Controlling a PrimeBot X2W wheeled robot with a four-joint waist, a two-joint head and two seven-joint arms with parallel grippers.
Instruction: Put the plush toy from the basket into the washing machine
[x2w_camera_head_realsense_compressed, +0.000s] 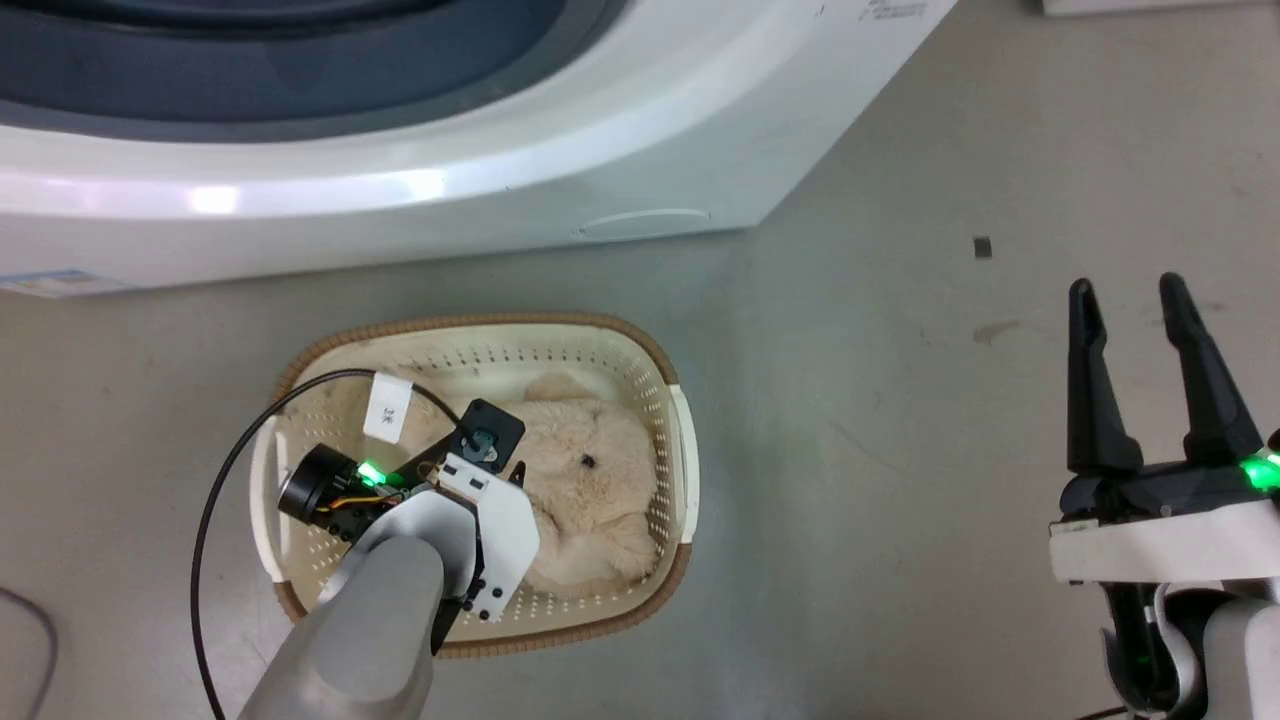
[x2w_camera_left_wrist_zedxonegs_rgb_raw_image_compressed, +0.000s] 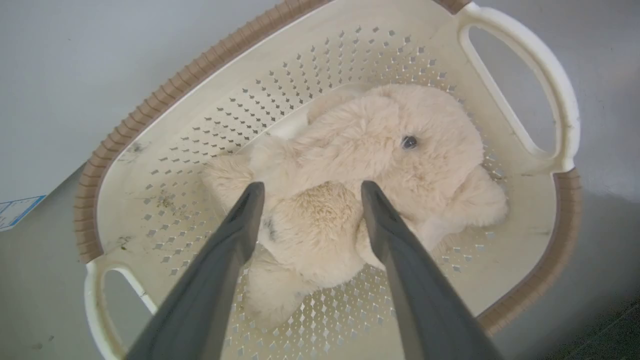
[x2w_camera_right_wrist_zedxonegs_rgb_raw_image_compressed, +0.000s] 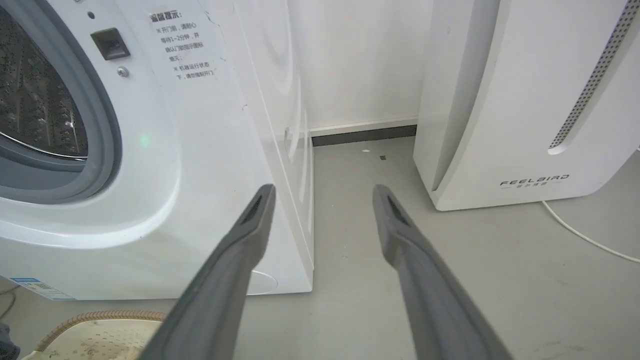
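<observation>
The toy (x2w_camera_left_wrist_zedxonegs_rgb_raw_image_compressed: 360, 130) is seen lying in the basket (x2w_camera_left_wrist_zedxonegs_rgb_raw_image_compressed: 150, 102). The left gripper (x2w_camera_left_wrist_zedxonegs_rgb_raw_image_compressed: 311, 187) is held spread, fingers (x2w_camera_left_wrist_zedxonegs_rgb_raw_image_compressed: 225, 250) straddling a plump limb, nothing clenched; the right gripper (x2w_camera_head_realsense_compressed: 1126, 290) is likewise released, empty. The toy is judged light, soft and compressible; a deep pinch on that limb is advised.

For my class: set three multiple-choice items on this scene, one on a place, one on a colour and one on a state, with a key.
1. Where does the plush toy lie?
A. in the basket
B. inside the drum
C. on the bare floor

2. What colour is the basket's rim?
A. blue
B. brown
C. black

3. How does the left claw stand?
A. shut on a handle
B. shut on the toy
C. open, fingers either side of the toy

Key: 1 A, perforated walls surround it; 2 B, a brown woven-look band tops the cream walls; 3 C, fur shows in the gap between the fingers.
</observation>
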